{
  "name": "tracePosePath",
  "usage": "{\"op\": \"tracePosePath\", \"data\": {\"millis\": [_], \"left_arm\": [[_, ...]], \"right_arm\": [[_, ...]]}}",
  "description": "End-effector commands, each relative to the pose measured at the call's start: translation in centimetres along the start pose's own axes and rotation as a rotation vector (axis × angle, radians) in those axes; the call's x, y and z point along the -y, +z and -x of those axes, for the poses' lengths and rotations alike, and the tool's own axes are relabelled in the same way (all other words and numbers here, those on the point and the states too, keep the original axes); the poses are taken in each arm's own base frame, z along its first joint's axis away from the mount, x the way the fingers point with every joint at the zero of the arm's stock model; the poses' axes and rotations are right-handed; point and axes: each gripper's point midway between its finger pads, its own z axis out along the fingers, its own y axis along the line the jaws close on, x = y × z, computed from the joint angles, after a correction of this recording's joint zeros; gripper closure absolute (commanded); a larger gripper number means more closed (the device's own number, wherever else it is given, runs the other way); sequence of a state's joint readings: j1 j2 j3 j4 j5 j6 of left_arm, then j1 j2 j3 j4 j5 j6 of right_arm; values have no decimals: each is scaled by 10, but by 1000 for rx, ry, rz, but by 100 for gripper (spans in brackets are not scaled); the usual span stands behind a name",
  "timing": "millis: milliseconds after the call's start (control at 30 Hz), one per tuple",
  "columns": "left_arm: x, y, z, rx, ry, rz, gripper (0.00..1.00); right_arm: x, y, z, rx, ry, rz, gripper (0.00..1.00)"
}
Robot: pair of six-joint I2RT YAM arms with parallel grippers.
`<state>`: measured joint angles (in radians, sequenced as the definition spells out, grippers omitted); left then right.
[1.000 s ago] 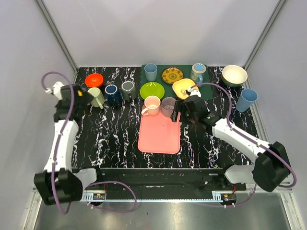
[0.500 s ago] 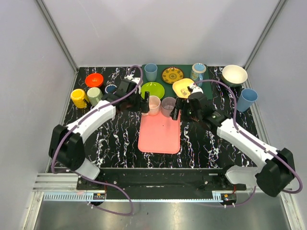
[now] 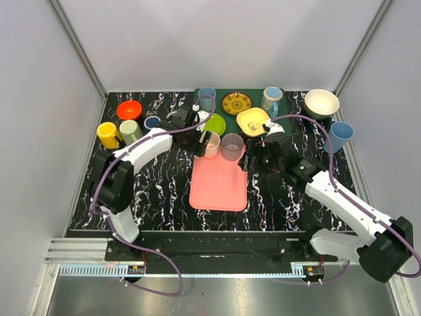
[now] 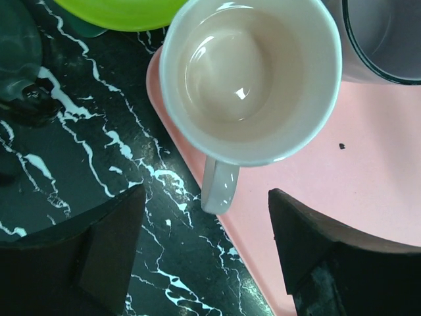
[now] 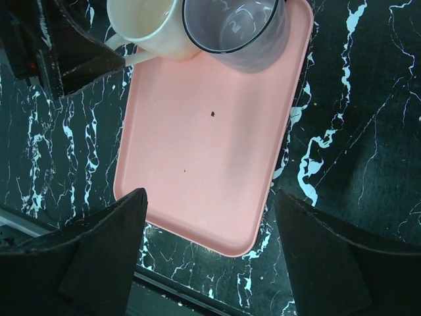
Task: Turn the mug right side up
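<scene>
Mug point(image 4: 250, 72) upright; left wrist shows handle point(image 4: 218, 185) at released left claw point(image 4: 207, 197), hidden overhead; right claw point(image 5: 210, 192) released.

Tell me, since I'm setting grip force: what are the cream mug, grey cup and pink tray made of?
Cream mug: likely glazed ceramic, glossy highlights inside. Grey cup: glass or plastic, walls look see-through. Pink tray: probably matte plastic, no sharp glare.

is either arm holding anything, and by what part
Nothing is held. The left tool is open above the handle of the mug, clear of it; the right tool is open above the tray.
</scene>
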<state>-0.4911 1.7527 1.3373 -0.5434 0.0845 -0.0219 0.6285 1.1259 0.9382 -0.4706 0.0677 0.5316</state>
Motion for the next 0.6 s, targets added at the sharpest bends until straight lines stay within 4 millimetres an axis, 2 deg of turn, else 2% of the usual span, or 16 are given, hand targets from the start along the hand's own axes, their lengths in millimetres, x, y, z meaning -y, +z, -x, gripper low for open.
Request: {"op": "tracePosePath", "data": {"millis": [0,300,467,533,567], "left_arm": [[7,7,26,57,77,-57,24],[11,25,39,62,100,-93,34],[14,31,39,52,105,-115,47],[16,32,36,46,105,-124,54],[17,32,34,43,107,-128,62]], "right_arm": [[1,-3,1,9,-26,4,17],[1,2,-2,-3,-38,3,16],[2,7,-4,-13,-43,-5,16],[3,8,-6,-18,-44,-8,16],[4,9,-6,-15,-44,-10,16]]}}
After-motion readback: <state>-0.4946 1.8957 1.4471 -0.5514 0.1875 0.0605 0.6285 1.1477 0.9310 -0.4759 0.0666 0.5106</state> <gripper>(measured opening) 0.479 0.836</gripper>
